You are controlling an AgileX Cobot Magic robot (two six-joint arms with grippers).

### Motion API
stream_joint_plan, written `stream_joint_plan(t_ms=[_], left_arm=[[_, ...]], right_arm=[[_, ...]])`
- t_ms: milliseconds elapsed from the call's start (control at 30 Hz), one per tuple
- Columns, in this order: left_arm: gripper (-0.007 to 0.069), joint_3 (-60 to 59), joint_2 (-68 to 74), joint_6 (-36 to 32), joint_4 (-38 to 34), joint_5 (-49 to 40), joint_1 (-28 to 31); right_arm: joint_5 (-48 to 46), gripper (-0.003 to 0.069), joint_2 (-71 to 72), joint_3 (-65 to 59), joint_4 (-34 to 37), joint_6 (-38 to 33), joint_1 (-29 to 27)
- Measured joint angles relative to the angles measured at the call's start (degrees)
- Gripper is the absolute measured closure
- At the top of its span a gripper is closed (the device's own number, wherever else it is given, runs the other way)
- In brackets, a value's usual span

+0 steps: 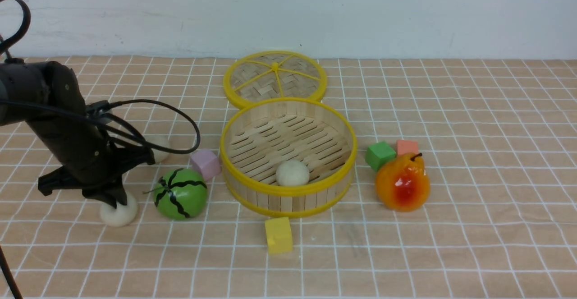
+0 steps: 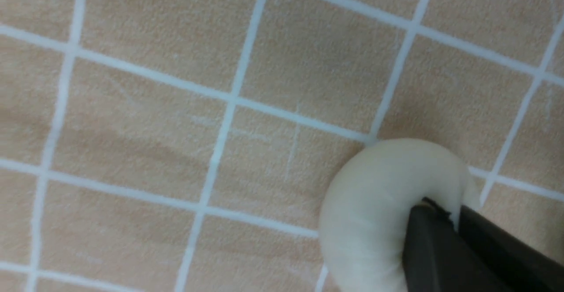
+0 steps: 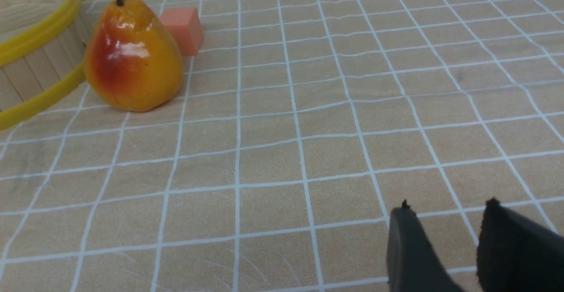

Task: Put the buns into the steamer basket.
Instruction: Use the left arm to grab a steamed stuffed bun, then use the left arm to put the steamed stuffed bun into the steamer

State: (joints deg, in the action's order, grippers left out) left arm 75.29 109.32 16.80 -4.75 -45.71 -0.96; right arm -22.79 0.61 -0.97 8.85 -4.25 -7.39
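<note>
One cream-white bun [image 1: 292, 173] lies on the slatted floor of the steamer basket [image 1: 288, 200], near its front wall. A second bun [image 1: 121, 213] sits on the tablecloth left of the green watermelon toy. My left gripper [image 1: 115, 200] comes down on it from above. In the left wrist view my left gripper [image 2: 447, 212] is shut on this bun [image 2: 374, 204], which bulges around the fingertips. A third bun [image 1: 160, 148] lies further back, partly hidden by the left arm. My right gripper [image 3: 448, 208] is open and empty above bare cloth, and out of the front view.
The watermelon toy [image 1: 180, 194] and a purple cube [image 1: 205, 163] lie between the left gripper and the basket. A yellow cube [image 1: 278, 235] is in front of the basket and the woven lid [image 1: 275, 78] behind it. A pear [image 1: 402, 182], green cube [image 1: 380, 155] and orange cube [image 1: 407, 147] are on its right.
</note>
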Motion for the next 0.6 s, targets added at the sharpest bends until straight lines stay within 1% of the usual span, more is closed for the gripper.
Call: stream_joint_plan(t_ms=[200, 367, 433, 533, 567, 600], left_arm=[[0.0637, 0.17, -4.69, 0.87, 1.34, -3.23, 0.00], [0.0637, 4.23, -8.03, 1.07, 1.79, -7.81, -1.50], [0.0637, 8.63, -9.00, 1.29, 2.53, -10.53, -4.49], [0.0637, 14.57, -9.06, 2.77, 3.55, -12.31, -9.68], [0.0637, 14.95, -9.06, 3.01, 3.66, -12.47, -10.07], [0.0637, 18.32, -8.75, 3.79, 4.75, -13.02, -13.29]], right_arm=[[0.07, 0.0420, 0.00, 0.00, 0.00, 0.00, 0.00], [0.07, 0.0420, 0.00, 0.00, 0.00, 0.00, 0.00], [0.07, 0.0420, 0.00, 0.00, 0.00, 0.00, 0.00], [0.07, 0.0420, 0.00, 0.00, 0.00, 0.00, 0.00], [0.07, 0.0420, 0.00, 0.00, 0.00, 0.00, 0.00], [0.07, 0.0420, 0.00, 0.00, 0.00, 0.00, 0.00]])
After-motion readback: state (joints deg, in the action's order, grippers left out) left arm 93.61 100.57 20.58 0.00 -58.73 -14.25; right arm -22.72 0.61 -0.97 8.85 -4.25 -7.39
